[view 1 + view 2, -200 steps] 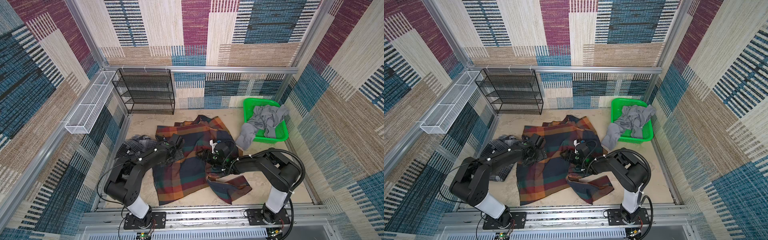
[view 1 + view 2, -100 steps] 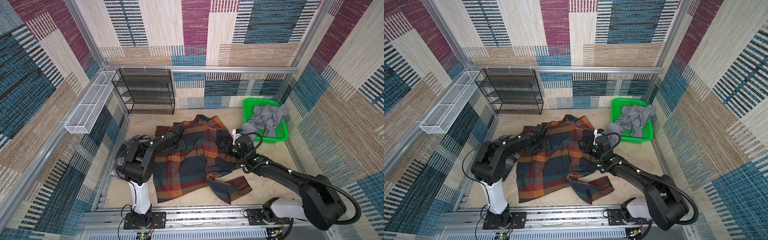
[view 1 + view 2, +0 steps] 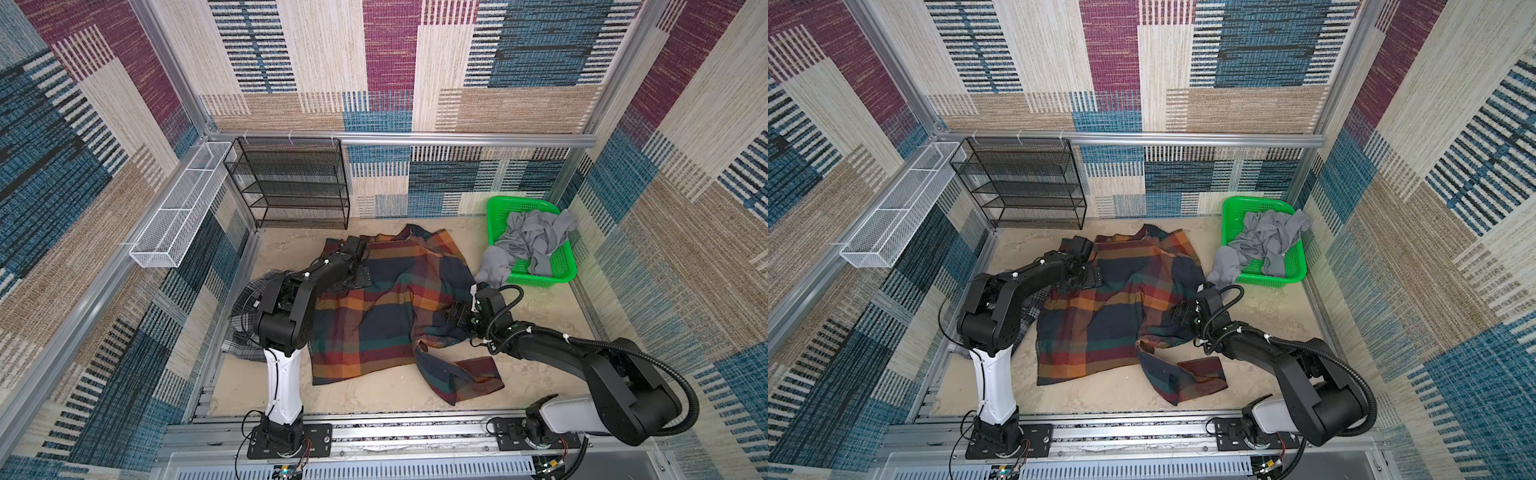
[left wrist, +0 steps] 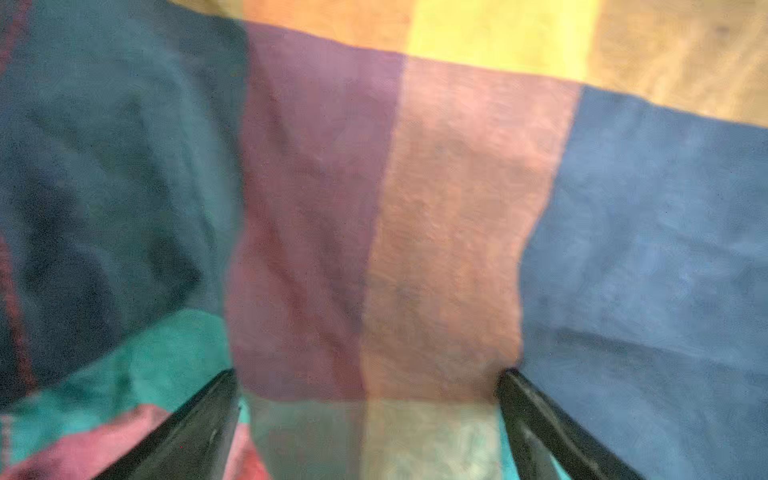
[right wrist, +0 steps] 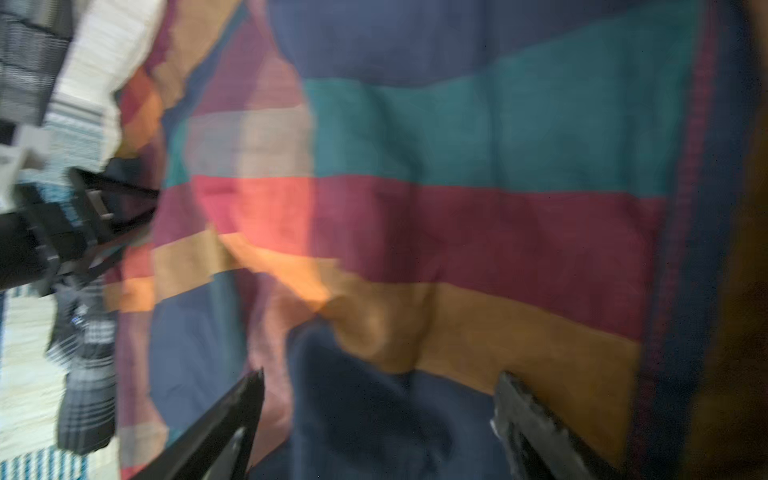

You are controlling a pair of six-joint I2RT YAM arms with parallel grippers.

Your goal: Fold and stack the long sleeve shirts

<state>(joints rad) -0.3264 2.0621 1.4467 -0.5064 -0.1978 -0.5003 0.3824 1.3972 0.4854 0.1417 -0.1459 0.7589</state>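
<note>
Big plaid shirt [image 3: 374, 324]: spread wide across the middle of the tabletop [image 3: 374, 399], collar end toward the back edge, rumpled down its right side. One sleeve trails off toward the front right.
Grey plaid shirt [image 3: 241, 309]: bunched against the left edge, right beside the big shirt and mostly hidden behind the left arm. Whether the two overlap, I can't tell.
Left gripper [image 3: 359, 276]: down low over the big shirt's back left part. Its wrist view shows the jaws spread wide with nothing between them, only checks below [image 4: 370, 374].
Right gripper [image 3: 456, 314]: at the big shirt's right side, about halfway between front and back edges. Its jaws are parted too [image 5: 380, 374], with fabric under them and none pinched. Contact with the cloth can't be made out.
Green basket [image 3: 498, 203]: back right corner, with grey clothes [image 3: 532, 237] heaped inside and spilling over its near rim onto the tabletop.
Black wire rack [image 3: 291, 183]: standing along the back edge near the left corner.
</note>
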